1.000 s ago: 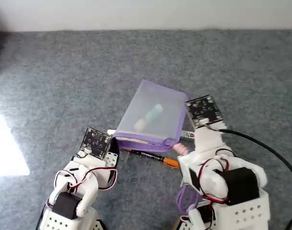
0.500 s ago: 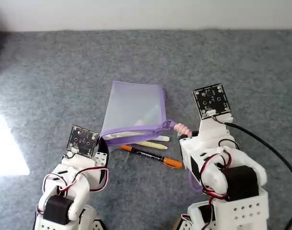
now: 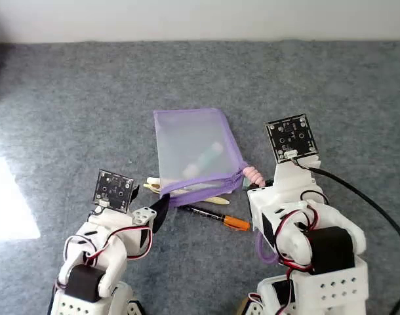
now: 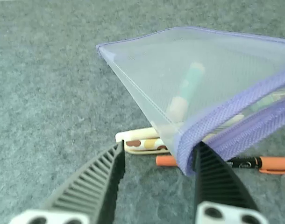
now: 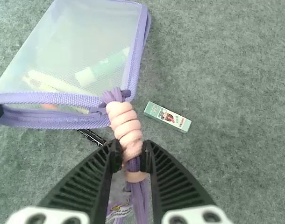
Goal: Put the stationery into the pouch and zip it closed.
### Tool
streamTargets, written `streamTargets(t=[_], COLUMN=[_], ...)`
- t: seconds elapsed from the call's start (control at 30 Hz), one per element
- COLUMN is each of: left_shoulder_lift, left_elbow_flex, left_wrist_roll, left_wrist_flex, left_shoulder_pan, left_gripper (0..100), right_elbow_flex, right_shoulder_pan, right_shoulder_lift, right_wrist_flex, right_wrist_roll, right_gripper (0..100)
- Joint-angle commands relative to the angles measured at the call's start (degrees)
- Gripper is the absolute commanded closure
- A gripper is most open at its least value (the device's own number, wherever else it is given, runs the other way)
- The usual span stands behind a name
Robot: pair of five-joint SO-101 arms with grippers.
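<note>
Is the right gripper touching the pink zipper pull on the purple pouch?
Touching. The right wrist view shows the right gripper closed on the pink zipper pull, pressing against it from both sides.

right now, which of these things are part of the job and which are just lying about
Job: pouch, stick inside it, orange pen, cream pen, small green box, pink zip pull in right gripper.
Lying about: grey mat.

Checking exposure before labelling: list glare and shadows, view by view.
High view: a bright patch washes out the table at the left edge, clear of the pouch. Left wrist view: even light, no glare on the pouch. Right wrist view: no glare on the pull.
</note>
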Motion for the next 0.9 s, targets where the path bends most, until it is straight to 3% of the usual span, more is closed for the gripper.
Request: streamTargets(t=[0.0,0.2,0.5,0.7,0.87], left_shoulder_lift=[0.62,0.62,0.53,0.26,0.53], left_elbow_flex=[1.27,4.97,10.95,10.95,10.95], left_wrist_roll=[0.79,0.79,1.32,4.57,5.63], left_wrist_flex=[-5.71,-13.10,-30.68,-31.03,-31.03], left_shoulder_pan=[0.26,0.35,1.23,7.91,6.07], left_gripper=[81,85,85,85,85], right_elbow_flex=[-0.35,-0.35,-0.97,-4.40,-6.68], right_shoulder_pan=[0.57,0.57,-2.33,-8.48,-9.71], right_shoulder_lift=[-1.45,-1.45,-1.54,-1.45,-1.45], right_wrist_flex=[-1.45,-1.45,-1.45,-1.36,3.30], right_wrist_roll=[0.26,0.35,0.44,0.44,0.62], right_gripper=[99.1,99.1,99.1,99.1,99.1])
